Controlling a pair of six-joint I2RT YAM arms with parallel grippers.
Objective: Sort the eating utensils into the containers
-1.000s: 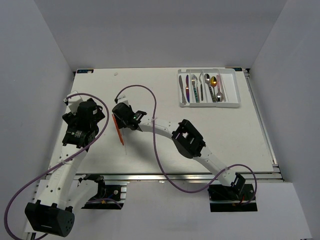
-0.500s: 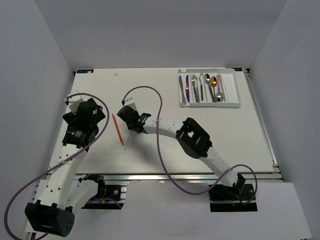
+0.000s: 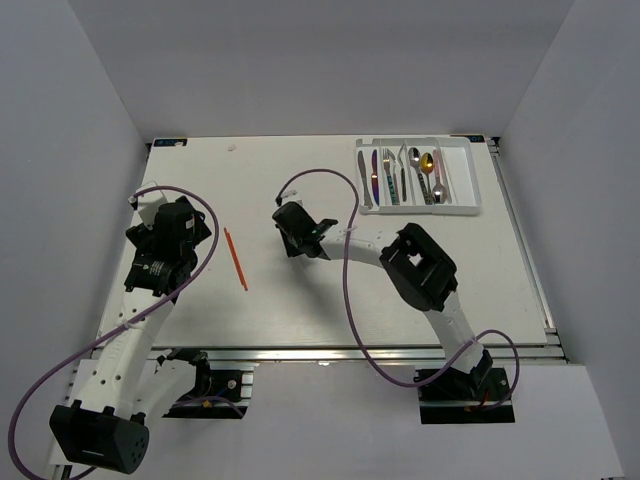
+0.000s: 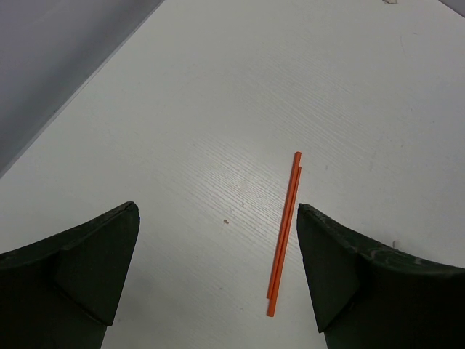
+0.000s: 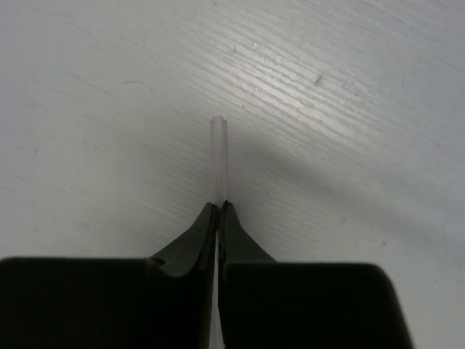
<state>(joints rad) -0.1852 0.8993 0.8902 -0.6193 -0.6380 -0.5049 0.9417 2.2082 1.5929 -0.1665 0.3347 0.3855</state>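
Observation:
Two thin orange-red chopsticks (image 3: 236, 258) lie side by side on the white table. In the left wrist view they (image 4: 285, 231) rest just inside the right finger of my open left gripper (image 4: 216, 211), which hovers above them holding nothing. My right gripper (image 3: 293, 225) sits near the table's middle, right of the orange pair. Its jaws are shut on a pale chopstick (image 5: 219, 156), whose tip sticks out past the right gripper (image 5: 219, 207). The white tray (image 3: 420, 211) at the back right holds several forks, spoons and knives (image 3: 400, 175) in its long compartments.
Purple cables loop over both arms (image 3: 345, 265). The table's metal rail (image 3: 350, 350) runs along the near edge. White walls close in the left, right and back sides.
My right gripper has closed on the pale chopstick and swung right, away from the orange pair. The pale stick no longer lies near the orange pair. The left arm has not moved.

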